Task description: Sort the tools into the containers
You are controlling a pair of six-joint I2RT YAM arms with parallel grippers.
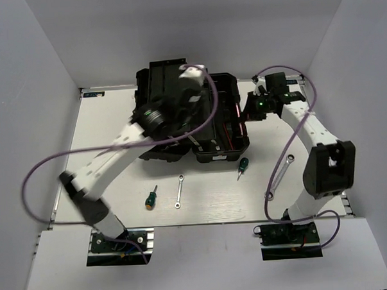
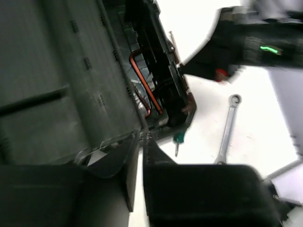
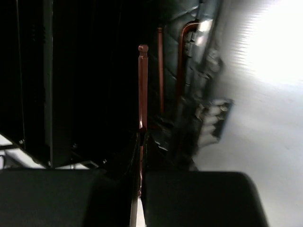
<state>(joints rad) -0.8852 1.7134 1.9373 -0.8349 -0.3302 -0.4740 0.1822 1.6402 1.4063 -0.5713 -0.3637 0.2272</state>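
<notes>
A black open toolbox (image 1: 225,127) stands at the back middle. My left gripper (image 1: 190,139) hangs over its front part; in the left wrist view its fingers (image 2: 142,137) are nearly shut and hold nothing. My right gripper (image 1: 248,110) is at the box's right side, shut on a reddish hex key (image 3: 143,85) that points into the box. More reddish hex keys (image 3: 161,71) lie inside. On the table lie two green screwdrivers (image 1: 150,198) (image 1: 243,164), a small wrench (image 1: 179,191) and a larger wrench (image 1: 281,173).
The box lid (image 1: 168,75) stands open at the back left. Purple cables (image 1: 46,164) loop from both arms. White walls close the table at left, right and back. The larger wrench (image 2: 227,130) and one screwdriver (image 2: 178,138) show beside the box front.
</notes>
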